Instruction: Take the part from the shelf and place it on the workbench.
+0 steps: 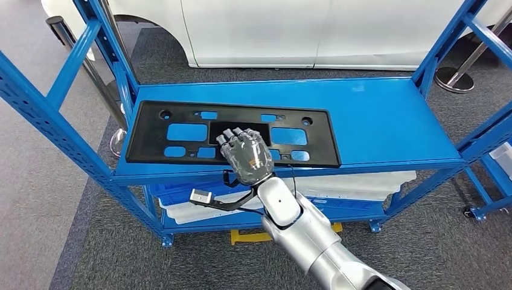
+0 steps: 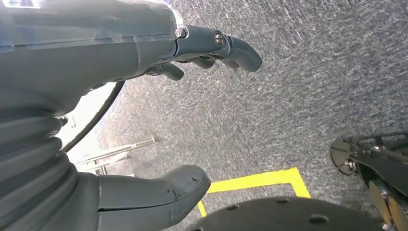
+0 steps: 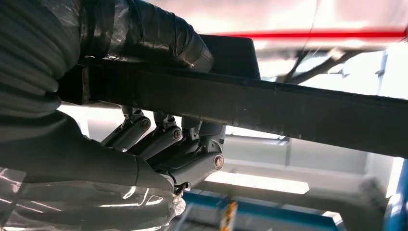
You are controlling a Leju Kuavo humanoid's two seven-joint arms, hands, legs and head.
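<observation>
One flat black part point(image 1: 181, 133) is held in the air above the top level of the blue shelf point(image 1: 386, 121), toward its left end, its long side running along the near edge; you can see the blue surface through its cut-outs. Your right hand point(image 1: 244, 156) reaches in from below and sits over the near edge of the part, close to its middle, fingers point(image 1: 232, 136) pointing to the far side and lying on the plate. From the right wrist view the part point(image 3: 288, 108) shows edge-on as a dark bar, with the thumb point(image 3: 159, 38) on one face and the fingers point(image 3: 159, 139) curled against the other, so the right hand point(image 3: 120, 96) is grasping the part at that edge. Your left hand point(image 2: 110, 96) hangs over grey carpet point(image 2: 298, 96) beside a corner of yellow floor tape point(image 2: 260, 180); its fingers point(image 2: 231, 45) and thumb point(image 2: 159, 192) stand apart with nothing between them. Beneath the top level, white trays point(image 1: 356, 184) rest on the lower level, and a white car body point(image 1: 272, 30) stands on the far side of the shelf.
</observation>
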